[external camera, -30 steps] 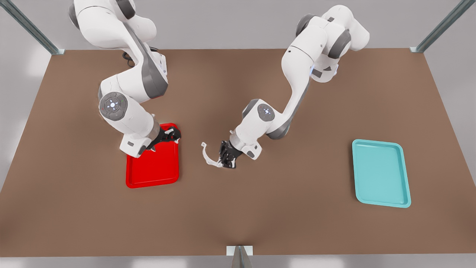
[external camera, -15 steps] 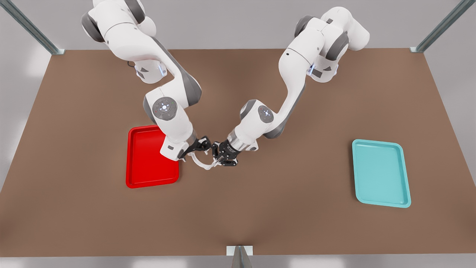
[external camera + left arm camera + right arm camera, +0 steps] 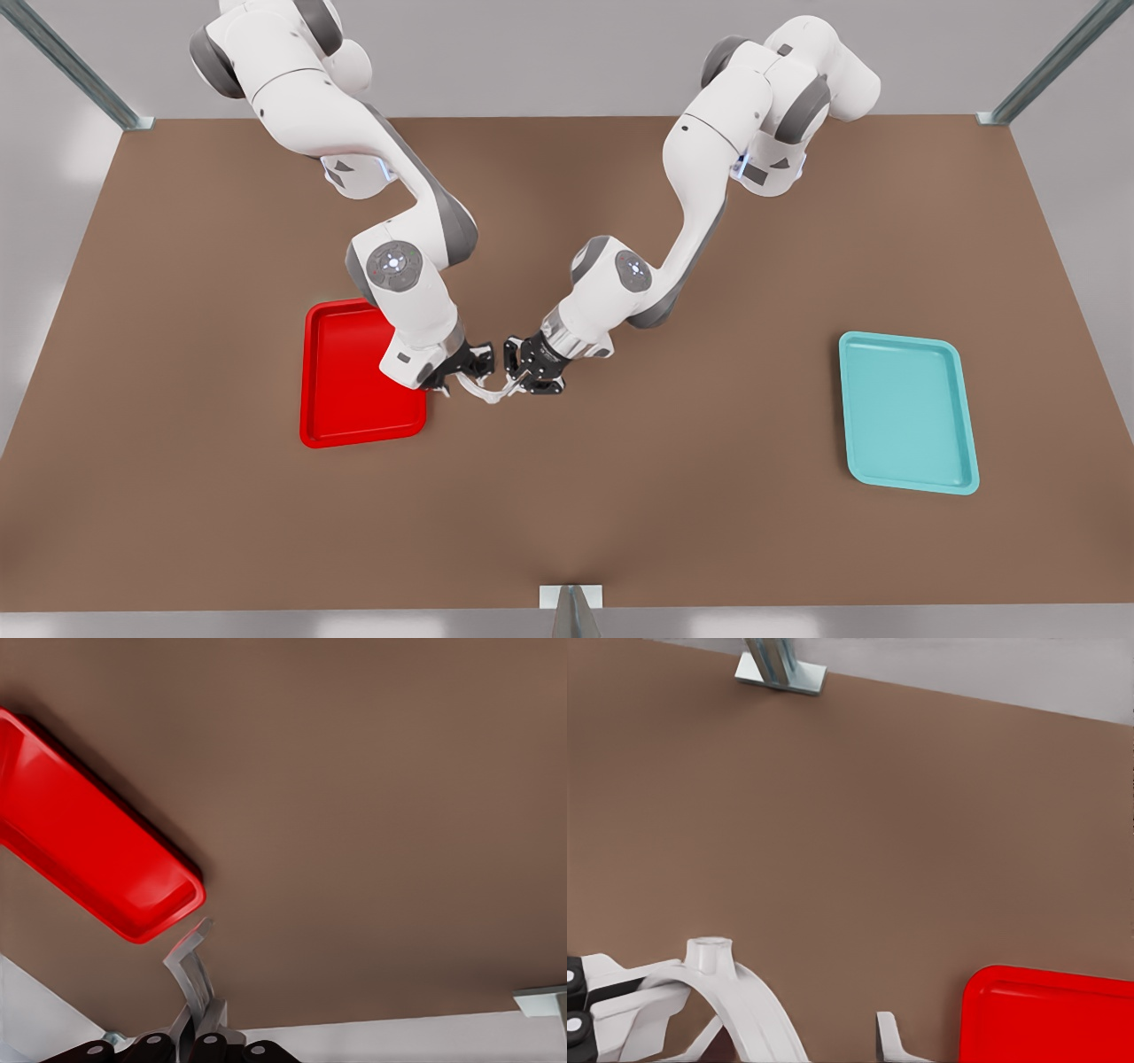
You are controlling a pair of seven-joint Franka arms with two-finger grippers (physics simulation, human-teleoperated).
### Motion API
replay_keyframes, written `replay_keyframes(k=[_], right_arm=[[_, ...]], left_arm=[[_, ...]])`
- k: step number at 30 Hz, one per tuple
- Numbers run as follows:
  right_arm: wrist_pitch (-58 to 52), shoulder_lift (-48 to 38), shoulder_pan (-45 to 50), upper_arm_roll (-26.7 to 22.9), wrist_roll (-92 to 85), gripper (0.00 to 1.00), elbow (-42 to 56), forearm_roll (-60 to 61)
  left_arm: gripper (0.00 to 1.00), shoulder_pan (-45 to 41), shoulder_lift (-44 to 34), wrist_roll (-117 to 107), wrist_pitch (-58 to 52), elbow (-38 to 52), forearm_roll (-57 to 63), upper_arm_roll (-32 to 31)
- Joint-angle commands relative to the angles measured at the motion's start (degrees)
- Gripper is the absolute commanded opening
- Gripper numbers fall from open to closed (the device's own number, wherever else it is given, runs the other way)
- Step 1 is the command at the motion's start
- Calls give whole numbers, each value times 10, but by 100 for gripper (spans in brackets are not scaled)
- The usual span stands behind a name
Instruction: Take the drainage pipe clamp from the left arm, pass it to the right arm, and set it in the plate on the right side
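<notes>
1. While the left gripper (image 3: pixel 521 379) is closed on the drainage pipe clamp (image 3: pixel 485 394), the arc spans across to the right gripper (image 3: pixel 456 376) above mid-worktop (image 3: pixel 620 496).
2. Whether the right gripper has hold of it cannot be told; the plate (image 3: pixel 341 425) lies just beside it, on the front view's left.

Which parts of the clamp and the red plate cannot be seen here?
- Front view: the drainage pipe clamp's ends lie behind the right gripper, beside the plate, and the left gripper, which holds it.
- Front view: the right arm covers one plate corner.
- Right wrist view: the picture edge cuts off clamp and plate.
</notes>
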Motion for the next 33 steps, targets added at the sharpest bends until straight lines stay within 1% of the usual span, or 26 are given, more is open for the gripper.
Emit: replay_keyframes(k=[1, 2, 5, 6, 9, 12, 16, 18, 19, 20, 21, 22, 24, 25, 26, 28, 29, 30, 31, 33], right_arm=[[27, -1, -1, 0, 28, 38, 0, -18], [28, -1, -1, 0, 29, 21, 0, -28], [42, -2, -2, 0, 28, 21, -10, -29], [43, -1, -3, 0, 28, 21, -10, -29], [43, -4, -3, 0, 28, 21, -10, -59], [42, -10, -9, 0, 23, 21, -18, -60], [40, -17, -17, 0, 23, 21, -26, -60], [45, -32, -43, 2, 0, 21, -54, -61], [52, -38, -72, 13, -18, 21, -72, -61], [98, -45, -151, 59, -72, 21, -115, -61], [125, -45, -261, 132, -118, 21, -149, -61], [138, -45, -298, 145, -149, 21, -165, -61], [136, -49, -339, 150, -165, 21, -193, -61], [136, -45, -357, 150, -164, 21, -205, -61], [135, -38, -373, 150, -164, 21, -217, -60], [135, -36, -389, 149, -164, 21, -242, -61], [134, -47, -397, 150, -165, 21, -260, -62], [134, -69, -399, 150, -164, 21, -287, -62], [135, -82, -403, 150, -164, 21, -313, -62], [131, -104, -404, 151, -164, 21, -341, -62]], left_arm=[[21, -1, -1, -310, -5, 0, 4, -1], [21, -1, -1, -310, -8, 1, 4, -3], [21, -1, -1, -307, -8, 0, 6, -3], [100, -6, -1, -292, -8, 1, 8, -3], [100, -6, -3, -293, -8, 2, 10, -3], [100, -5, -17, -294, -23, 2, 13, -2], [100, 4, -47, -290, -95, 4, 42, 0], [100, 22, -71, -258, -157, 4, 60, -1], [100, 42, -86, -212, -201, 4, 59, -3], [100, 61, -97, -169, -240, 4, 58, -4], [100, 84, -117, 8, -312, 4, 60, -2], [100, 112, -131, 173, -379, 4, 62, 1], [100, 202, -151, 621, -557, 4, 79, 1], [100, 220, -159, 812, -588, 5, 135, 2], [100, 245, -167, 952, -591, 5, 168, 6], [100, 322, -194, 1295, -645, 5, 215, 6], [100, 341, -207, 1413, -659, 5, 245, 6], [100, 364, -225, 1472, -674, 5, 266, 7], [100, 395, -257, 1496, -675, 4, 265, 7], [100, 410, -314, 1533, -667, -37, 265, 8]])
